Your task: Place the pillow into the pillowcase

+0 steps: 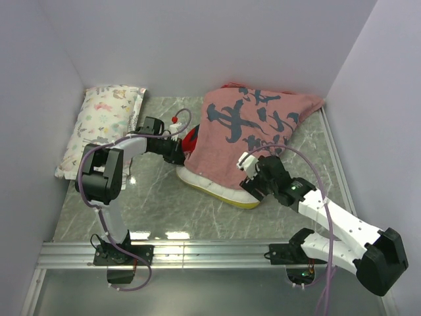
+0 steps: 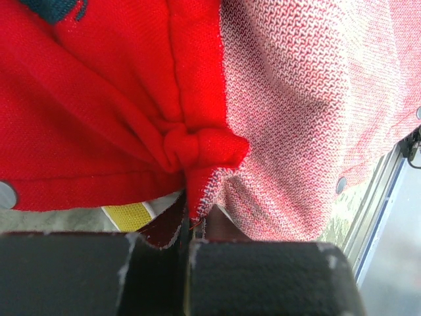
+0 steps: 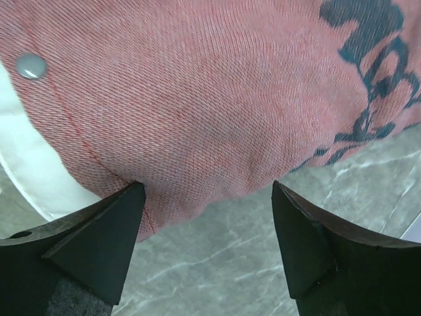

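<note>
With left gripper (image 2: 189, 227) clamped on case (image 1: 253, 131) hem at 9 o'clock, close gaping right gripper (image 3: 207, 197) on hem at 5 o'clock, then draw over pillow (image 1: 214, 186).

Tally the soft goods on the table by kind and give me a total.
Pillows: 2 (cream pillow, animal-print pillow)
Pillowcases: 1 (pillowcase, dull pink side up, draped over the cream pillow)
Total: 3
</note>
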Tool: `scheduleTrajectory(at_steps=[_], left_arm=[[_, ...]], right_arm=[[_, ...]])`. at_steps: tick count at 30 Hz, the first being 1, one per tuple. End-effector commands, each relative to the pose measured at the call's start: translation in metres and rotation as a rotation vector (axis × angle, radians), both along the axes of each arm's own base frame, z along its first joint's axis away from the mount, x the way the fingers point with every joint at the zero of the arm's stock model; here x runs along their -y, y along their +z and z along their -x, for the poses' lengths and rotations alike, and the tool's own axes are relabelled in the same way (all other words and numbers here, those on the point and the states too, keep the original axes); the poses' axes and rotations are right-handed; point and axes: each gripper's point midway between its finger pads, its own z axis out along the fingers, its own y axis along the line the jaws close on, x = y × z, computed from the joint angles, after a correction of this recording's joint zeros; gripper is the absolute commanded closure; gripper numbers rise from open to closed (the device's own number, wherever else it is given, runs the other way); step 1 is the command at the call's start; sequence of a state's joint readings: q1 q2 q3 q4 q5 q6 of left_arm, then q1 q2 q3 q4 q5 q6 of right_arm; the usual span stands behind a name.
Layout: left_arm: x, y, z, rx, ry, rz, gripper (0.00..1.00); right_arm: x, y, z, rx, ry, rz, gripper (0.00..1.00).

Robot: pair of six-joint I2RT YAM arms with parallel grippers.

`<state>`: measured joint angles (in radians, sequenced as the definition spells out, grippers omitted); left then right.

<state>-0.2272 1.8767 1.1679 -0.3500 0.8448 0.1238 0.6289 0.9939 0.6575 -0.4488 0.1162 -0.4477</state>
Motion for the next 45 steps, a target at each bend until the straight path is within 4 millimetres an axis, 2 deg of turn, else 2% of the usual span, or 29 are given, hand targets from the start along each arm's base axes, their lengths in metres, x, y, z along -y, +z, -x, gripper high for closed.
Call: scheduleTrajectory(at_steps=[1,7,13,16,21,23,26,27,28,32,37,41,45], left_arm=[[-0.004,-0.006,0.003,-0.047,0.009,-0.027,1.00],[-0.009,-0.007,0.004,-0.055,0.012,-0.035,0.99],[-0.009,-0.006,0.003,-0.051,0.015,-0.030,1.00],[-0.010,-0.007,0.004,-0.054,0.015,-0.032,1.00],[-0.010,-0.007,0.004,-0.060,0.020,-0.027,1.00],[-0.012,-0.007,0.003,-0.058,0.024,-0.028,1.00],[-0.014,-0.007,0.003,-0.058,0.025,-0.032,0.99],[-0.015,-0.008,0.003,-0.061,0.026,-0.033,1.00],[-0.018,-0.009,0.002,-0.065,0.033,-0.032,1.00],[-0.020,-0.012,0.002,-0.081,0.043,-0.032,0.99],[-0.025,-0.012,-0.001,-0.079,0.060,-0.036,0.99],[-0.027,-0.011,-0.003,-0.087,0.069,-0.033,1.00],[-0.025,-0.005,-0.004,-0.075,0.072,-0.020,1.00]], right_arm=[[-0.016,0.028,-0.012,0.124,0.019,-0.072,0.15],[-0.044,0.054,0.018,0.096,0.194,-0.186,0.15],[-0.051,0.039,0.026,0.063,0.242,-0.152,0.15],[-0.049,0.030,0.018,0.099,0.220,-0.106,0.14],[-0.035,0.009,-0.008,0.185,0.108,0.062,0.14],[-0.037,0.008,-0.009,0.200,0.106,0.067,0.15],[-0.024,0.008,-0.018,0.271,0.038,0.126,0.17],[-0.022,0.013,-0.024,0.321,0.004,0.126,0.18],[-0.009,0.019,-0.030,0.367,-0.050,0.171,0.19],[0.006,0.038,-0.038,0.455,-0.154,0.170,0.24],[0.028,0.041,-0.041,0.511,-0.213,0.208,0.30],[0.035,0.043,-0.040,0.528,-0.234,0.202,0.33],[0.026,0.066,-0.044,0.529,-0.245,0.136,0.37]])
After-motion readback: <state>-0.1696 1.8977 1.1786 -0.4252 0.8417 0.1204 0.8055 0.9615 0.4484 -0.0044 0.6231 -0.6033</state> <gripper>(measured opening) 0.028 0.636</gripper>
